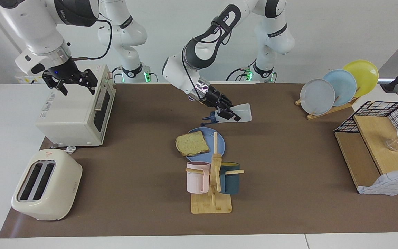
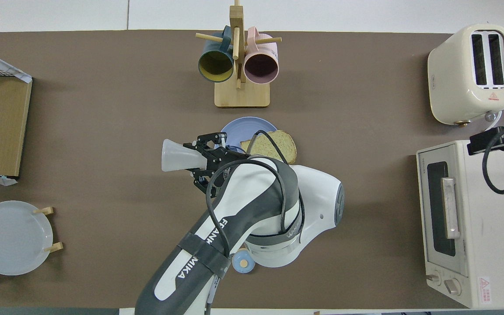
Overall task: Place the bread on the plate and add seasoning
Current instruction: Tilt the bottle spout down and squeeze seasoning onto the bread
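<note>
The bread (image 1: 192, 143) (image 2: 278, 146) lies flat on the blue plate (image 1: 220, 141) (image 2: 243, 129), overhanging its edge toward the right arm's end. My left gripper (image 1: 230, 114) (image 2: 206, 159) is shut on the seasoning bottle (image 1: 243, 112) (image 2: 176, 155) and holds it sideways in the air. Its navy nozzle cap (image 1: 213, 118) points toward the right arm's end, over the plate's edge nearest the robots. The overhead view hides the cap under the arm. My right gripper (image 1: 69, 81) (image 2: 497, 140) waits open above the toaster oven, holding nothing.
A mug rack (image 1: 212, 180) (image 2: 239, 65) stands just past the plate, away from the robots. A small blue bell (image 2: 243, 264) sits nearer the robots. Toaster oven (image 1: 78, 110) and toaster (image 1: 45, 185) fill the right arm's end. Plate rack (image 1: 337, 88) and wire basket (image 1: 378, 145) stand at the left arm's end.
</note>
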{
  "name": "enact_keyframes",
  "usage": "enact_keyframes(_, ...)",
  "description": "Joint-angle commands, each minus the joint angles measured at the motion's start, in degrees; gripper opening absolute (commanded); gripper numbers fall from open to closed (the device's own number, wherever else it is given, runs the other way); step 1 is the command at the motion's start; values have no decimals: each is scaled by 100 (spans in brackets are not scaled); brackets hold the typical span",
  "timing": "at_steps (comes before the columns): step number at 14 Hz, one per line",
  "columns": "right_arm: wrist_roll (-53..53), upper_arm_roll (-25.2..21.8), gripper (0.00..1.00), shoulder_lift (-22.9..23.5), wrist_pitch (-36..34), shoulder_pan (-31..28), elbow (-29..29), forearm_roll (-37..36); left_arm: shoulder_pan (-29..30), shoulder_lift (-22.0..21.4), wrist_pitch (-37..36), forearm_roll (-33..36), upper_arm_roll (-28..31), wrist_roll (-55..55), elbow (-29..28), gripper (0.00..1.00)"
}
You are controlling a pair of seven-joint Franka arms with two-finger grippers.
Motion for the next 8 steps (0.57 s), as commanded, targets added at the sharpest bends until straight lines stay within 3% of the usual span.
enact_keyframes(1, -95, -22, 100, 8, -37, 57, -40, -6, -212, 135, -222, 318, 68, -39, 127, 0)
enact_keyframes(8, -95, -22, 100, 8, -37, 13, -40, -6, -231, 197, -222, 328, 68, -39, 126, 0)
